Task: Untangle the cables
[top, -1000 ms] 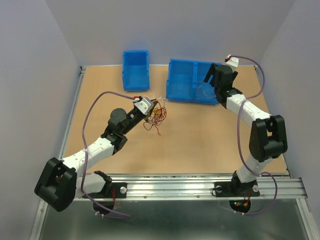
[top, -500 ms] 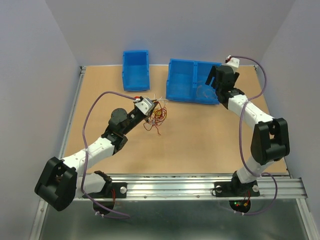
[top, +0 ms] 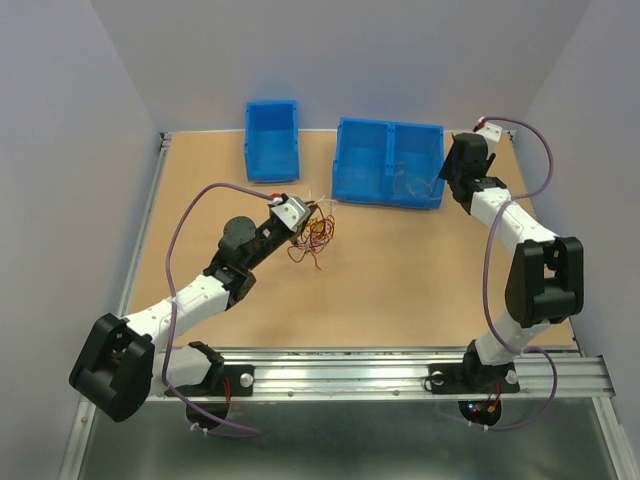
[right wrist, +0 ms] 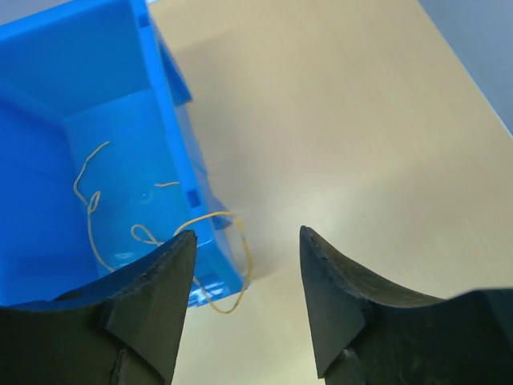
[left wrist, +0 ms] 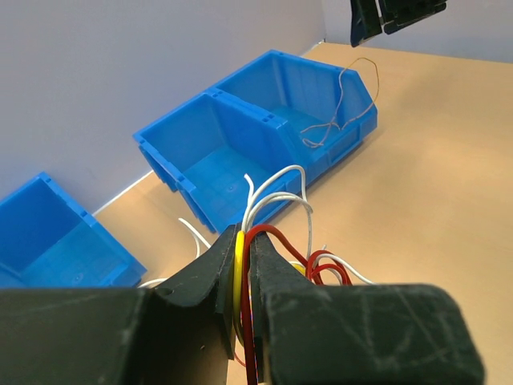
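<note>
The cables [top: 317,232] are a small clump of red, yellow and white wires hanging above the table's middle left. My left gripper [top: 300,222] is shut on them. In the left wrist view a yellow and a red strand [left wrist: 243,245] are pinched between the jaws, and white loops [left wrist: 276,188] rise beyond. My right gripper [top: 455,172] hovers just past the right wall of the double bin, open and empty [right wrist: 247,234]. One loose yellowish wire [right wrist: 100,204] lies in that bin's right compartment, with an end draped over the wall [right wrist: 240,269].
A blue double bin [top: 390,125] stands at the back centre. A smaller blue bin [top: 272,104] is at the back left. The table's raised edge and grey walls close in on both sides.
My right gripper has moved right, from over the bin's right compartment to beyond its right wall, and its jaws have narrowed a little. The left arm and the clump have stayed put.
</note>
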You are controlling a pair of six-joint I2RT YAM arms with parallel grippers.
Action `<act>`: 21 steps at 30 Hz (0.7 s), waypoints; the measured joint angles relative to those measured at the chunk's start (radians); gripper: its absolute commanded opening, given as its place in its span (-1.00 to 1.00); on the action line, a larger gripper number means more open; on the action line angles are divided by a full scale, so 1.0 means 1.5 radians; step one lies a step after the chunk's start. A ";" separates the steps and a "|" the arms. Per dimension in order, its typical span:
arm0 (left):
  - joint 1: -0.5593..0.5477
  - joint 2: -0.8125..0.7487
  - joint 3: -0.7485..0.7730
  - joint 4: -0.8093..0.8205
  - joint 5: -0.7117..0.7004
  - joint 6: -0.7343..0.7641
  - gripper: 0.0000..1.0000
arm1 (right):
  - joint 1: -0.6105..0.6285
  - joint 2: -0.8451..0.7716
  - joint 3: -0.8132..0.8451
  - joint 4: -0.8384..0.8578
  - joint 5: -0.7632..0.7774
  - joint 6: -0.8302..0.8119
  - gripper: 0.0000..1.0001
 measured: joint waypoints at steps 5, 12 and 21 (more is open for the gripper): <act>0.000 0.000 0.001 -0.001 -0.001 0.001 -0.62 | -0.026 0.011 0.000 -0.007 -0.042 -0.001 0.00; 0.000 0.000 0.001 -0.001 -0.001 0.002 -0.62 | -0.025 0.035 0.000 -0.015 -0.079 -0.009 -0.14; -0.003 0.000 0.001 -0.004 -0.003 0.003 -0.62 | -0.026 0.038 0.000 -0.018 -0.093 -0.019 -0.39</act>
